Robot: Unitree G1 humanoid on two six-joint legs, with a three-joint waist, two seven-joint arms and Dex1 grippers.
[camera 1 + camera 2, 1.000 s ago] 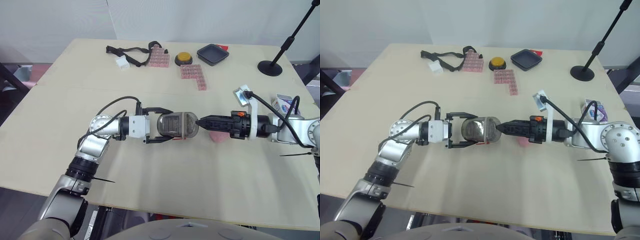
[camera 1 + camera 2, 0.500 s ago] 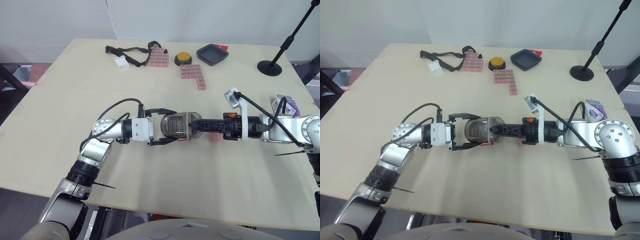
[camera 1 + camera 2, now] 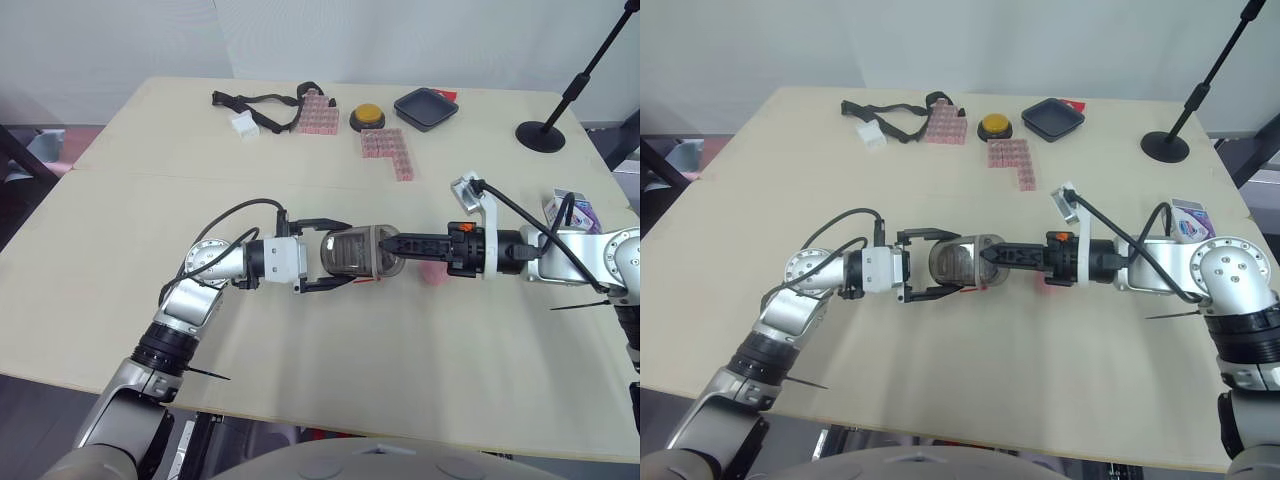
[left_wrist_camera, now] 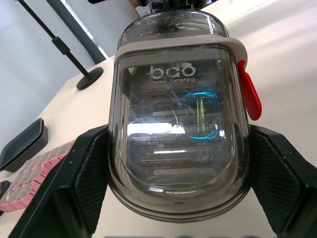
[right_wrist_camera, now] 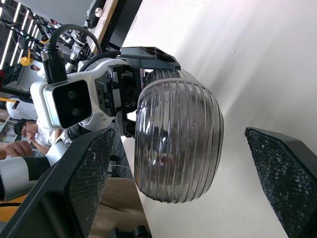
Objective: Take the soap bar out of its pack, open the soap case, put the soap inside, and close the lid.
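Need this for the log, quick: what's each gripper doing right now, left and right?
Left gripper: closed on the soap case.
Right gripper: open, fingers spread either side of the case's end, not gripping it.

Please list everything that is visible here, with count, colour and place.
soap case: one, smoky grey, mid-table
soap bar: one, pink, on table under the right gripper
soap pack: one, white and purple, right table edge
strap: one, black, far left
block mats: two, pink, far middle
button: one, yellow, beside the mats
tray: one, black, far side
stand: one, black, far right
table: one, beige
left gripper: one, black, jaws shut on the soap case
right gripper: one, black, jaws open at the soap case
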